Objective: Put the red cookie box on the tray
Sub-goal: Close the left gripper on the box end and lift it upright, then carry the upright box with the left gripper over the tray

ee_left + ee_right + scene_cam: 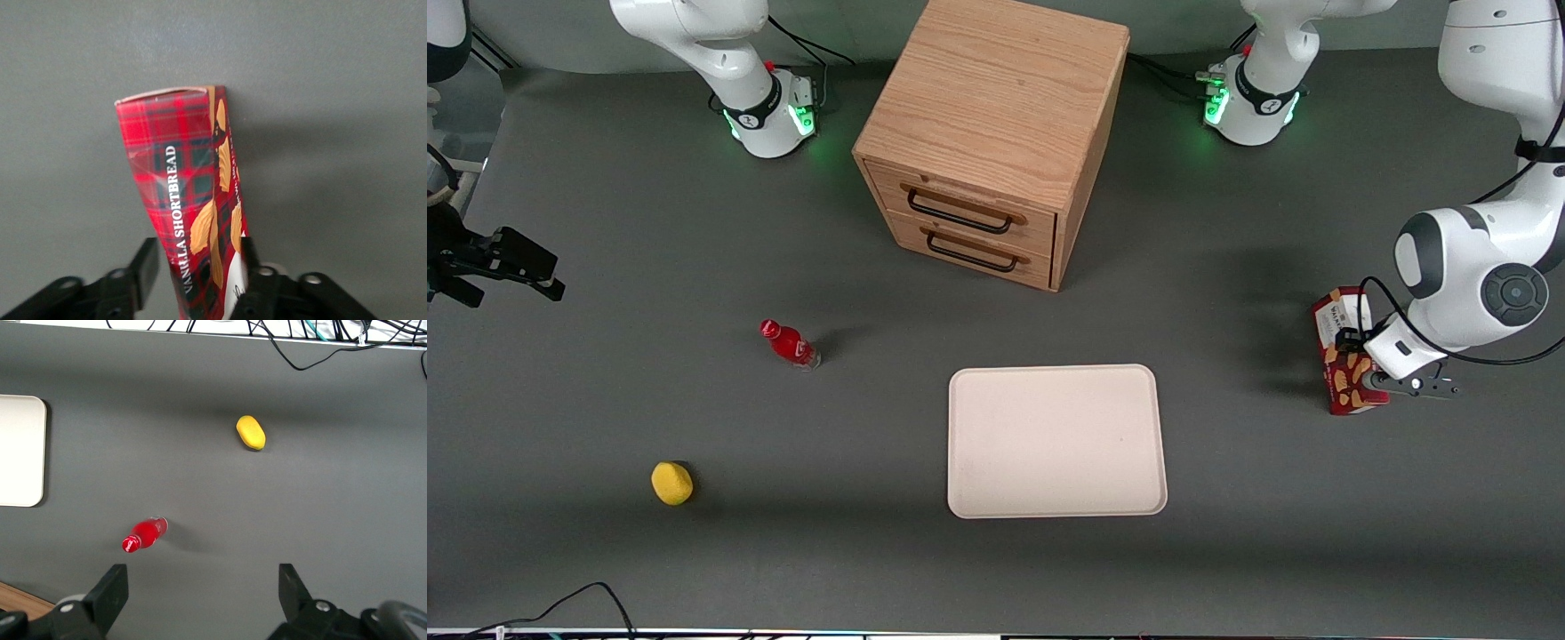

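The red cookie box [1352, 396] lies on its side on the table toward the working arm's end, with its white label panel at the top. In the left wrist view the box [180, 167] shows red tartan, "VANILLA SHORTBREAD" lettering and tan biscuit pictures. My left gripper [1356, 357] is at the box's upper part. Its fingers straddle the box [199, 243]: one finger [248, 257] touches the box, the other [145, 263] stands a little off it, so the jaws are open. The cream-white tray [1056, 440] lies flat at the table's middle, apart from the box, and its corner also shows in the right wrist view [20, 450].
A wooden two-drawer cabinet [996, 133] stands farther from the front camera than the tray. A small red bottle [790, 344] and a yellow lemon-like object [671, 483] lie toward the parked arm's end.
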